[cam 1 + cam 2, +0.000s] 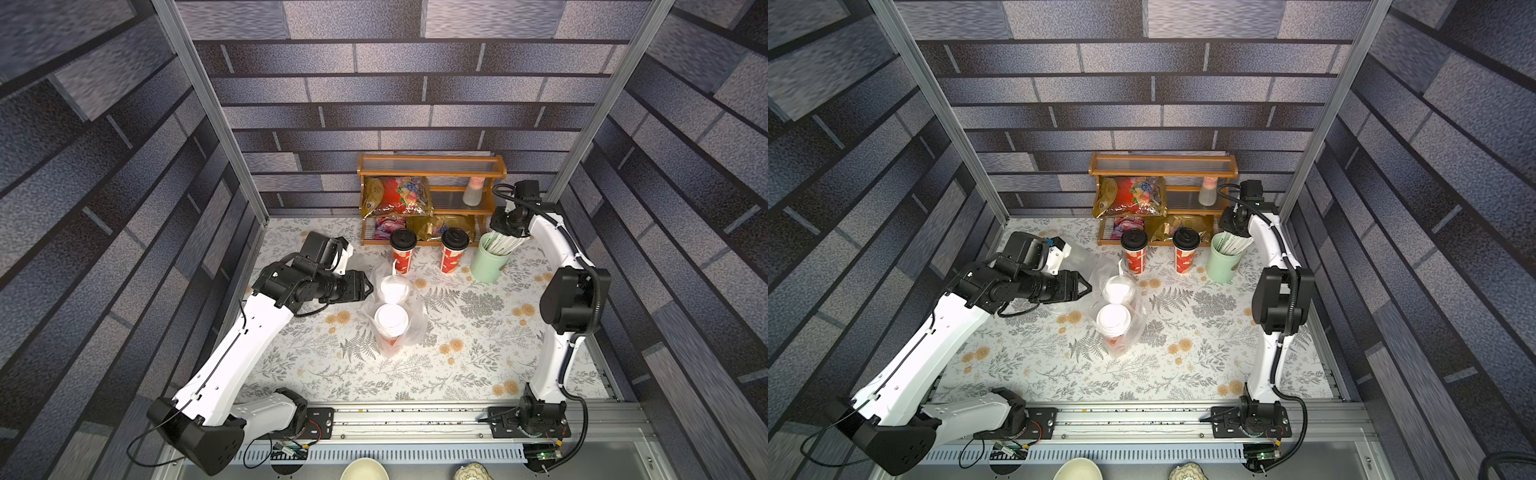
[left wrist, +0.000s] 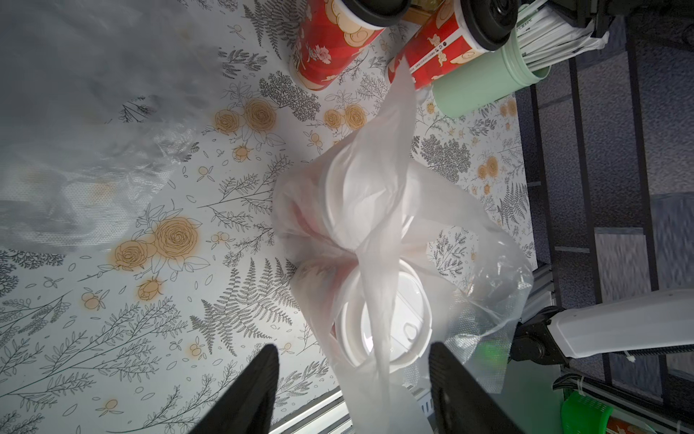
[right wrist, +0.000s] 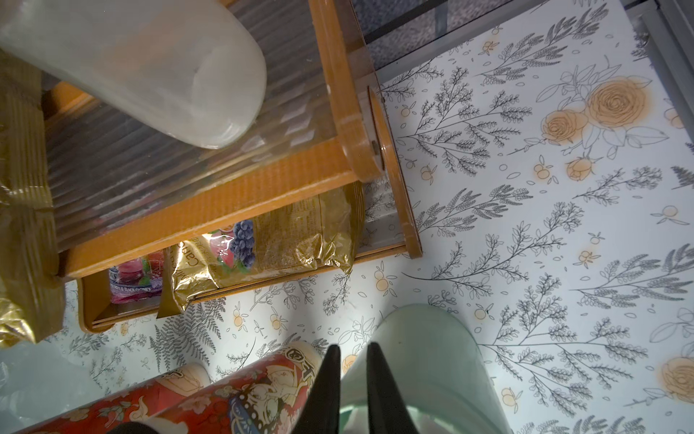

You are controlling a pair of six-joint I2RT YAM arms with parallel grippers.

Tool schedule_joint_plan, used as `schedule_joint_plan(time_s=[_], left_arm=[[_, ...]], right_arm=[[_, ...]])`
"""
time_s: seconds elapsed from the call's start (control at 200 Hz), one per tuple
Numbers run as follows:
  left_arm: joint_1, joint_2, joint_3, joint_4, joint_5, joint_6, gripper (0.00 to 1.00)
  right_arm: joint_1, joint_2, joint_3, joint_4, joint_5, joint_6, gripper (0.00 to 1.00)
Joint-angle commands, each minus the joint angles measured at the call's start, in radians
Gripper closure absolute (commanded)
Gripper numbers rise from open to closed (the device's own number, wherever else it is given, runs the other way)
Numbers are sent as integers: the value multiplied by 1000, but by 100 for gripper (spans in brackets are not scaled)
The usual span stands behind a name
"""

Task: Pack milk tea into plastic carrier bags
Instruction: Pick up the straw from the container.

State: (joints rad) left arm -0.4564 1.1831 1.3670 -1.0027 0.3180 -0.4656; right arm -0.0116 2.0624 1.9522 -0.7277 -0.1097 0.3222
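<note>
**Packed bag and left tool.** The loaded carrier bag (image 1: 417, 322) stands mid-bench (image 1: 478, 357) and holds two white-lidded milk tea cups, one far (image 1: 392, 289) and one near (image 1: 391, 320). The pair's long axis runs from the rack side toward the robot's base rail. The left tool (image 1: 369, 286) lies just beside the far cup on the robot's left, pointing steeply down and across at the bag.

In the left wrist view its jaws stand wide apart, and a twisted handle strip (image 2: 379, 330) of the bag rises through the gap, pinched by neither. The coming move appears to turn on this: the strip is already between the jaws, so closing on it would take the handle. The left arm is clearly the nearer.

**Remaining cups.** Two black-lidded milk tea cups (image 1: 403, 249) (image 1: 454, 249) stand upright and unbagged in front of the wooden rack (image 1: 432, 170). The second is close beside the green straw cup (image 1: 490, 259).

**Right tool.** The right tool (image 3: 352, 349) hangs over the straw cup, well apart from the bag. Its jaws are drawn nearly together, with a narrow slit left and nothing seen in it.

**Surroundings.** A second, empty clear bag (image 1: 1088, 259) lies flat on the bench beside the left wrist. Snack packets (image 1: 399, 197) and a pink-capped bottle (image 1: 473, 193) occupy the rack, clear of the path. The tall black-lidded cups just beyond the bag are the likeliest things to be knocked.
</note>
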Motion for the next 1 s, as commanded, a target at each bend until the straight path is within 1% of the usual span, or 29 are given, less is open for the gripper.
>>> schedule_joint_plan(time_s=[0.0, 0.1, 0.356, 0.416, 0.546, 0.686, 0.837, 0.902, 0.997], left_arm=[[5, -25, -10, -8, 7, -20, 34], [5, -34, -4, -11, 6, -21, 34], [-3, -51, 7, -21, 3, -30, 34], [-12, -48, 11, -33, -13, -33, 34], [-61, -54, 25, -50, -73, -55, 33], [-108, -58, 34, -84, -135, -95, 33], [-171, -53, 58, -143, -215, -140, 33], [-189, -56, 46, -152, -224, -160, 33], [-212, -64, 2, -130, -205, -186, 33]], right_arm=[[-5, -62, -24, 14, 15, -9, 88], [-4, -90, -21, 5, 30, -17, 91], [-1, -207, 15, -60, 52, -32, 95], [5, -245, 30, -89, 53, -37, 95], [28, -336, 48, -155, 55, -44, 95], [83, -447, 46, -218, 73, -54, 96], [173, -560, 35, -279, 50, -41, 96], [217, -611, 21, -292, 29, -26, 96], [286, -673, 8, -315, -3, -7, 96]])
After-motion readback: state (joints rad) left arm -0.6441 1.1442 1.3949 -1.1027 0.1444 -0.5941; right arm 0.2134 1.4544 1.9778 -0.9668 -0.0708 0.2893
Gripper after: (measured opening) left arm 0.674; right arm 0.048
